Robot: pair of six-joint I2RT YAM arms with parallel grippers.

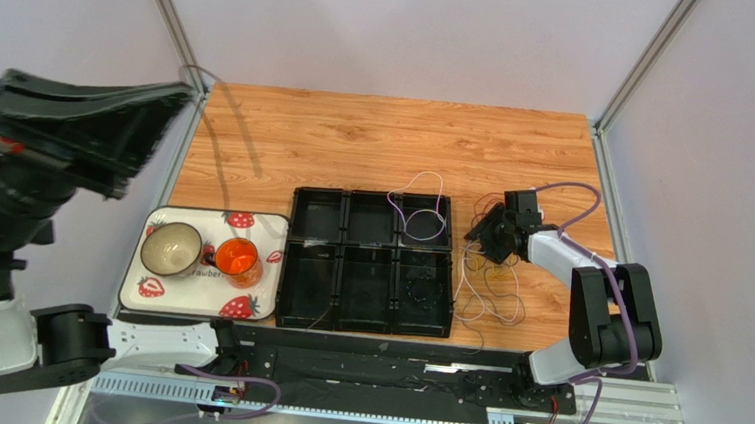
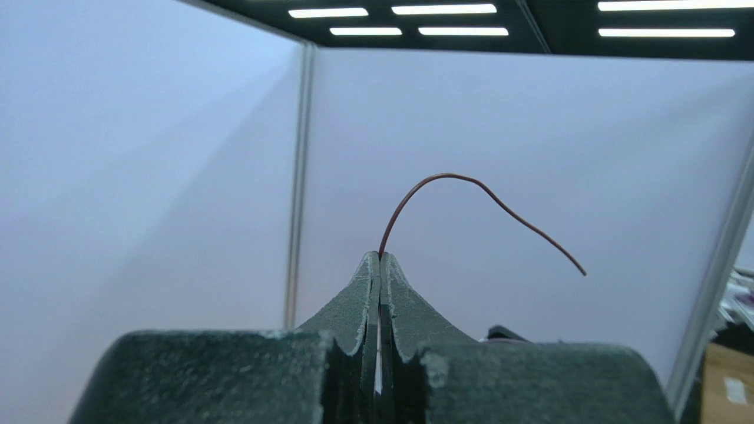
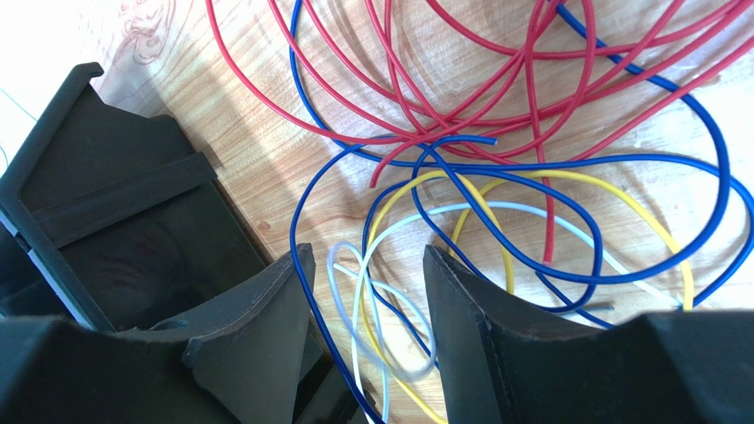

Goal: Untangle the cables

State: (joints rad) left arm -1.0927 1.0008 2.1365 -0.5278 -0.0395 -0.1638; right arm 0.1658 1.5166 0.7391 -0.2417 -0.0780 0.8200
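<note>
The cables [image 1: 493, 289] lie in a loose tangle on the wooden table, right of the black tray [image 1: 287, 255]. My right gripper [image 1: 479, 236] hovers low over the tangle's upper left edge. In the right wrist view the right gripper [image 3: 367, 256] is open, with white [image 3: 363, 291], yellow and blue strands lying loose between its fingers [image 3: 265, 327]. Red loops [image 3: 531, 88] and blue loops [image 3: 619, 159] spread beyond them. My left gripper [image 1: 185, 93] is raised high at the left. The left gripper [image 2: 380, 256] is shut on one thin dark red cable [image 2: 460, 178] that arcs up and right.
A pale cable loop [image 1: 394, 203] lies in and over the black tray's far right compartment. Left of it, a strawberry-print tray [image 1: 193, 309] carries a bowl [image 1: 171, 247] and an orange cup [image 1: 237, 259]. The black tray's corner [image 3: 115, 221] sits close by my right gripper's left finger. Walls enclose the table.
</note>
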